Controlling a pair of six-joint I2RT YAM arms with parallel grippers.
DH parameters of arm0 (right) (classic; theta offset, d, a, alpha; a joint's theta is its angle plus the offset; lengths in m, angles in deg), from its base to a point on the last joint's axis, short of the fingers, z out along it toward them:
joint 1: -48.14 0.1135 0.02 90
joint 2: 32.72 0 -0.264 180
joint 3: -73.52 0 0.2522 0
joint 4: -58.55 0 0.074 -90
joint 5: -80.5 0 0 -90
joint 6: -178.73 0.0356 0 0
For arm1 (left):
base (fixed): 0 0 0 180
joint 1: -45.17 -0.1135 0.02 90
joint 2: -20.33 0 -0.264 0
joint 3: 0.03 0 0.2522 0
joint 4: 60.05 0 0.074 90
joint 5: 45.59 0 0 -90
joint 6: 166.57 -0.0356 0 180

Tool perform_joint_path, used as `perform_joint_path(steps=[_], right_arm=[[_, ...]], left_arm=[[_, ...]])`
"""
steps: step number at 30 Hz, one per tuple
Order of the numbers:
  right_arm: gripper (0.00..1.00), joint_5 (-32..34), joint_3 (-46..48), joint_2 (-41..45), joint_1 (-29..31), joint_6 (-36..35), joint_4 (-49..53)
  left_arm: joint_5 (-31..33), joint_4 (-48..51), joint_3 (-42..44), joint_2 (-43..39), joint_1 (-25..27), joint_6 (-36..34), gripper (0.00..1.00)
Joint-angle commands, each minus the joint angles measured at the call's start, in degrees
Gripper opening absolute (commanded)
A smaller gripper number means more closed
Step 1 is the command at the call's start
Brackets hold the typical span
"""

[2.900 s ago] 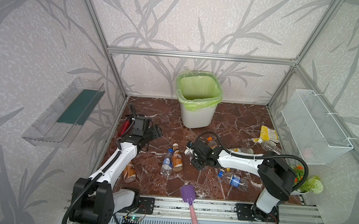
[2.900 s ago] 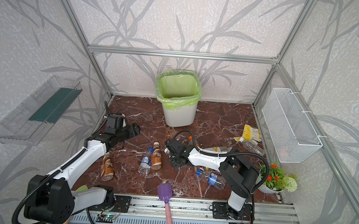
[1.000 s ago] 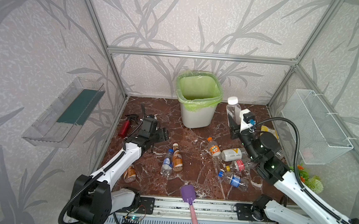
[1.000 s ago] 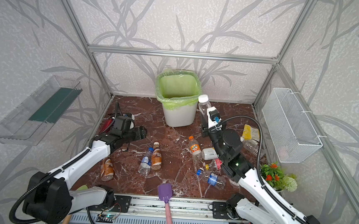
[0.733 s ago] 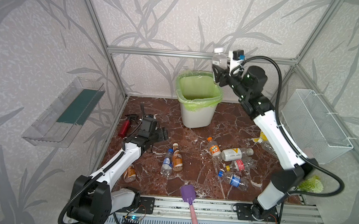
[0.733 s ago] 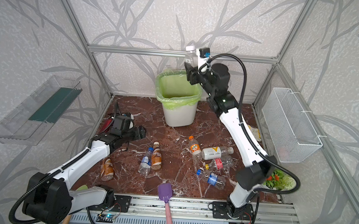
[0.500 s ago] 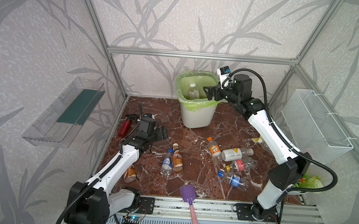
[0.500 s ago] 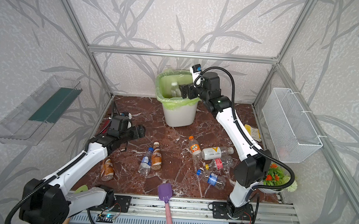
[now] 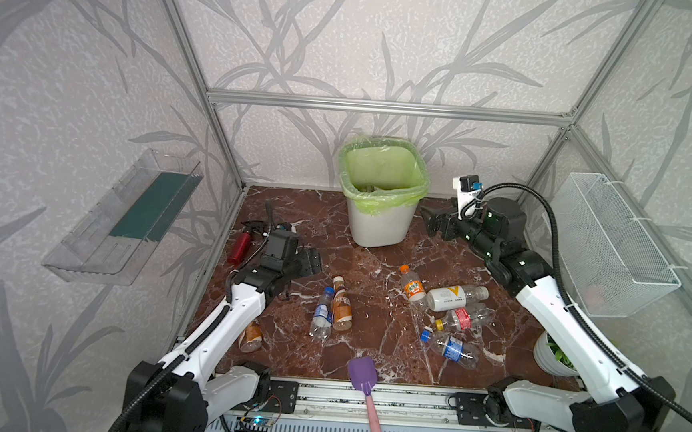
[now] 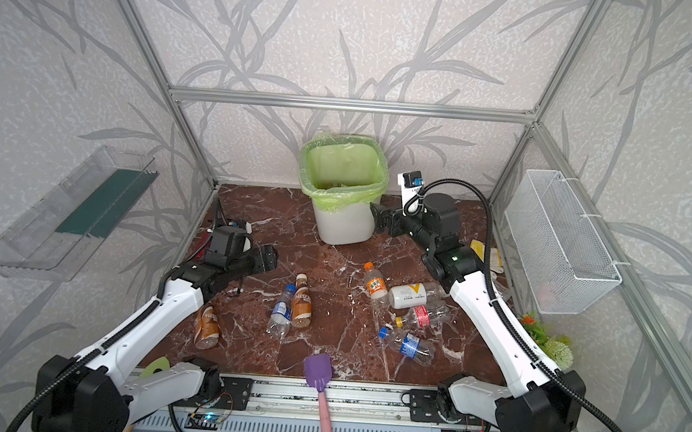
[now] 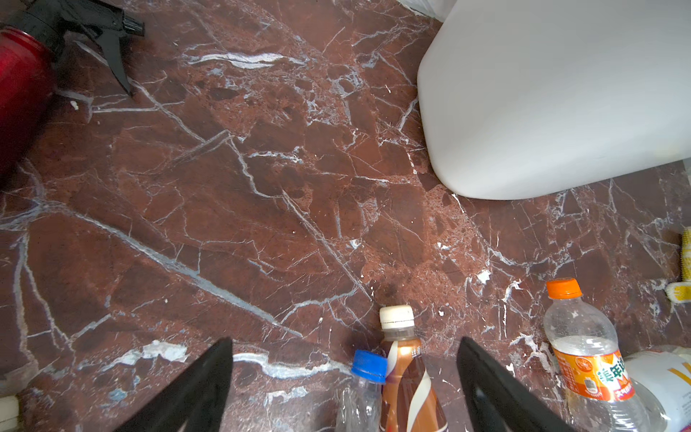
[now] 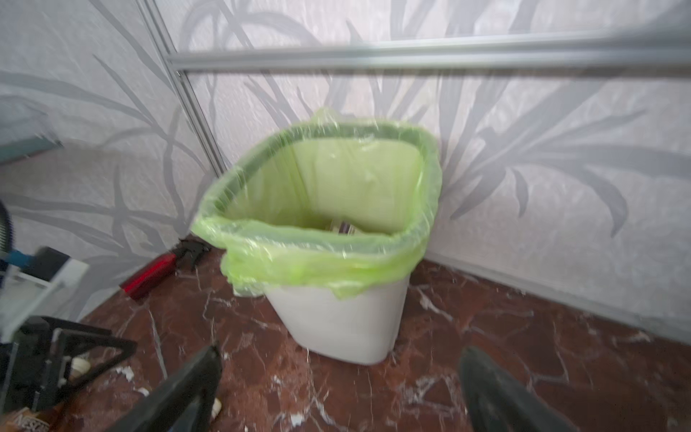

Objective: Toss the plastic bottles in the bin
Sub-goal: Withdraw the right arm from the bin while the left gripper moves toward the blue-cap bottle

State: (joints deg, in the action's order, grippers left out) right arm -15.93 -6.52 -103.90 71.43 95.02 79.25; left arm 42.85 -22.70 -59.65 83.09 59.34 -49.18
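The white bin (image 9: 379,223) with its green liner stands at the back middle of the floor; something pale lies at its bottom (image 12: 344,226). Several plastic bottles lie on the floor. A brown coffee bottle (image 9: 341,304) and a blue-capped clear one (image 9: 321,313) lie side by side. An orange-capped one (image 9: 412,286), a white-labelled one (image 9: 453,297) and others lie further right. My left gripper (image 9: 312,260) hovers open and empty behind the coffee bottle (image 11: 405,374). My right gripper (image 9: 431,225) is open and empty just right of the bin (image 12: 336,321).
A red spray bottle (image 9: 242,245) lies by the left wall. A purple spatula (image 9: 363,387) rests on the front rail. A wire basket (image 9: 613,244) hangs on the right wall, a clear tray (image 9: 127,214) on the left. A potted plant (image 9: 555,357) stands front right.
My right gripper carried a clear bottle up over the bin, let it drop in, and is now held open high beside the bin. The left arm has hardly moved.
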Motion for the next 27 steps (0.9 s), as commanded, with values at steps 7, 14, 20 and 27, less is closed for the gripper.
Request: perform_joint_path(steps=[7, 14, 20, 27], right_arm=[[1.0, 0.64, 15.26, 3.49, -0.11, 8.7, -0.46], [0.99, 1.14, 16.1, 1.14, -0.17, 6.64, 0.93], [0.99, 0.57, 15.29, -3.03, -0.17, 6.15, -0.23], [0.99, -0.06, 15.46, -6.14, -0.17, 6.72, -2.63]], left_arm=[[-2.27, 12.48, 0.15, -3.18, 0.15, -0.86, 0.89], [-7.0, 7.92, 8.61, -5.52, 0.8, 8.34, 0.88], [-5.19, 10.15, 9.01, -4.39, 3.17, 8.44, 0.88], [-4.28, 9.3, 11.13, -1.26, 6.15, 9.65, 0.88]])
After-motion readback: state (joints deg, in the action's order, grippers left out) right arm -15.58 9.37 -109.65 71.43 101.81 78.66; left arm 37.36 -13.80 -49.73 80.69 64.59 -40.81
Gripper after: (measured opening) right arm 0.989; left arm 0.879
